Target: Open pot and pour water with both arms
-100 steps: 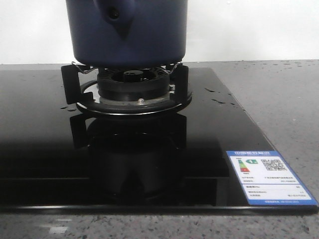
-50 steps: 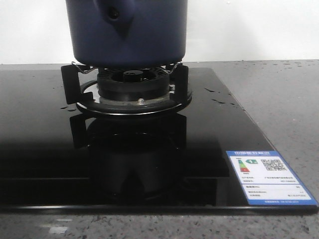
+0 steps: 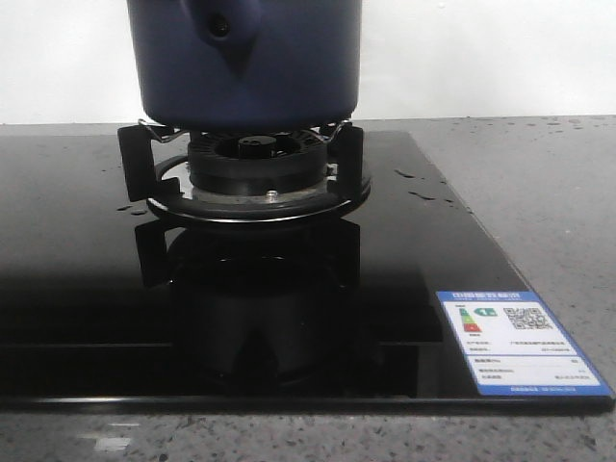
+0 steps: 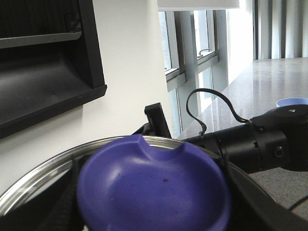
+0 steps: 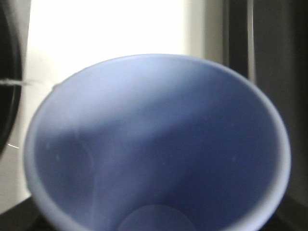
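My own pincers show in neither wrist view, so I cannot tell whether either is apart, together or clamped on anything. Left wrist view: a blue knob (image 4: 154, 190) with a notch in its upper edge fills the foreground, blurred, sitting over a shiny metal rim (image 4: 45, 168) that curves around it; whether I am touching it I cannot tell. Beyond it, the other arm (image 4: 255, 147) reaches across, black, with a cable looped over it, and a pale blue rim (image 4: 293, 102) shows on the grey counter (image 4: 269, 72) past it. A white wall, black shelving (image 4: 48, 62) and windows (image 4: 192, 43) stand behind. Right wrist view: the open mouth of a pale blue cup (image 5: 159, 144) takes up nearly the whole picture, inside visible down to its round base; how it is held is hidden. Front view: the pot (image 3: 245, 63) sits on the burner stand (image 3: 245, 168) near the back edge of the black glass hob (image 3: 87, 289), handle stub with its round hole facing the camera; its top is cut off by the frame. A blue and white label (image 3: 520, 345) lies at the hob's front right corner. Droplets dot the glass by the right edge. Grey speckled worktop (image 3: 549, 183) surrounds the hob.
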Robot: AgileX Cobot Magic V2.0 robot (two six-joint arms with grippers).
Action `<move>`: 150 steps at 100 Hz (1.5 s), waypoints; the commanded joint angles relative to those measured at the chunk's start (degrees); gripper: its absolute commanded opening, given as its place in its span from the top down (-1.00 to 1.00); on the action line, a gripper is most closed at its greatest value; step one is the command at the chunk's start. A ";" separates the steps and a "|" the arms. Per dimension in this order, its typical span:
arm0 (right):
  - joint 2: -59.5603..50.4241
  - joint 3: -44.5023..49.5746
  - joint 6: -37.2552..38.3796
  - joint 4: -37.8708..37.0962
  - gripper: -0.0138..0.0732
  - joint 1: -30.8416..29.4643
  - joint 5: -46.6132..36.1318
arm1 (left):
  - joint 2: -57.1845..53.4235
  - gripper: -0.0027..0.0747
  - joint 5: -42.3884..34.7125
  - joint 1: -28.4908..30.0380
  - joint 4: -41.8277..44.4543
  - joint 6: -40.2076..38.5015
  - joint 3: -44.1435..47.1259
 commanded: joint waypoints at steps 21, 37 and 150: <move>-9.29 -0.54 19.33 18.78 0.19 -3.53 9.07 | -1.67 0.22 0.08 -0.45 -5.97 -0.59 -1.61; -16.38 8.65 24.40 27.45 0.19 -10.81 1.99 | -1.19 0.22 0.08 -0.45 -5.97 -0.59 -1.61; -19.47 48.58 34.64 34.14 -0.84 -34.58 -36.11 | 2.33 0.22 -0.10 -4.15 -4.19 0.95 -1.61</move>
